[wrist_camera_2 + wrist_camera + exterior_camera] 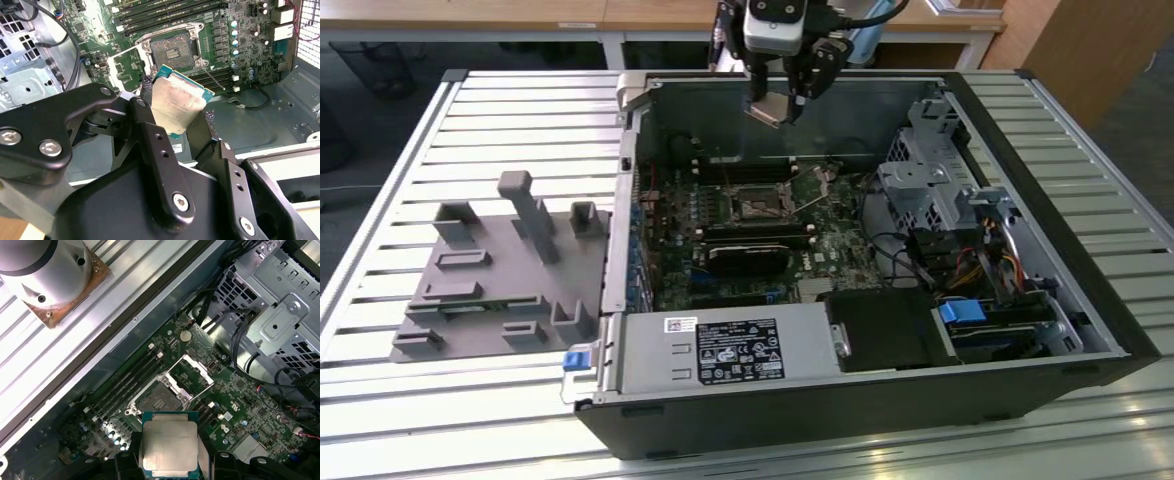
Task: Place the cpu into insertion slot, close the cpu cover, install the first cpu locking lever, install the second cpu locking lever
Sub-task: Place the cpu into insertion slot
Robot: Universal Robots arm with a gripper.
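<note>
the gripper [778, 103] hangs over the back part of the open computer case [854, 425], clenched on the cpu [771, 108], which sits tilted between its black fingers [150, 125] and well above the motherboard [847, 255]. in the second wrist view the cpu [177, 102] shows its dull silver top with a thin green edge around it, pinched on two opposite sides, the gripper [177, 109] closed around it. in the first wrist view the cpu [168, 446] lies between the fingertips of the gripper [170, 461], off to one side of the insertion slot [157, 399] and not yet in it. the insertion slot [172, 49] is bare, its dark contact field showing inside a silvery surround; in the exterior view it [757, 203] sits near the middle of the board. the cpu cover [194, 372] is swung open, a thin metal frame with a window, lying just beside the slot; the second wrist view shows it [126, 65] the same way. a grey fixture [494, 270] rests on the slatted table [454, 410] at the exterior view's left of the case.
</note>
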